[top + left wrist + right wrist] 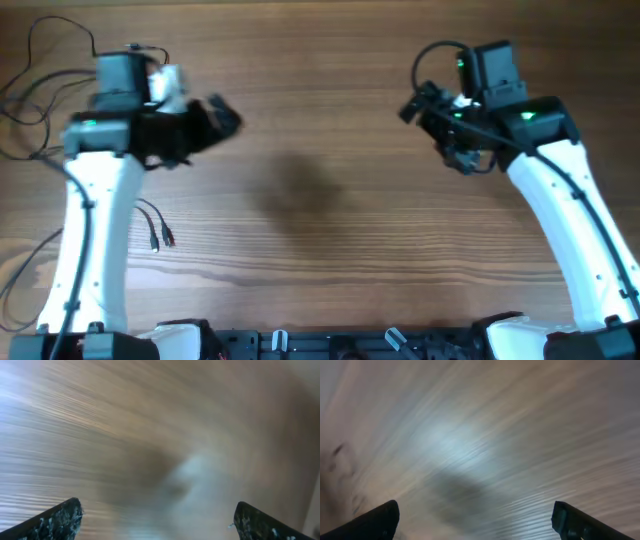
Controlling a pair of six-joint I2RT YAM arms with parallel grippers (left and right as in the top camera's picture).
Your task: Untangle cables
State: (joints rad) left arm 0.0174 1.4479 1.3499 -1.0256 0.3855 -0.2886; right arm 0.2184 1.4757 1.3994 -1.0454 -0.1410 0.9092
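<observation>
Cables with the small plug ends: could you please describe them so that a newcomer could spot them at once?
In the overhead view, find the white left arm on the wooden table. Beside its long white link, toward the table's middle, the cables lie as thin black strands. Unlike the dark cords looping at the far left corner, they end in small plugs.

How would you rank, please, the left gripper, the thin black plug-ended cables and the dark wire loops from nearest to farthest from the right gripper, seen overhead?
1. Left gripper, upper left.
2. Thin black plug-ended cables, beside the left arm.
3. Dark wire loops, far top-left corner.
</observation>
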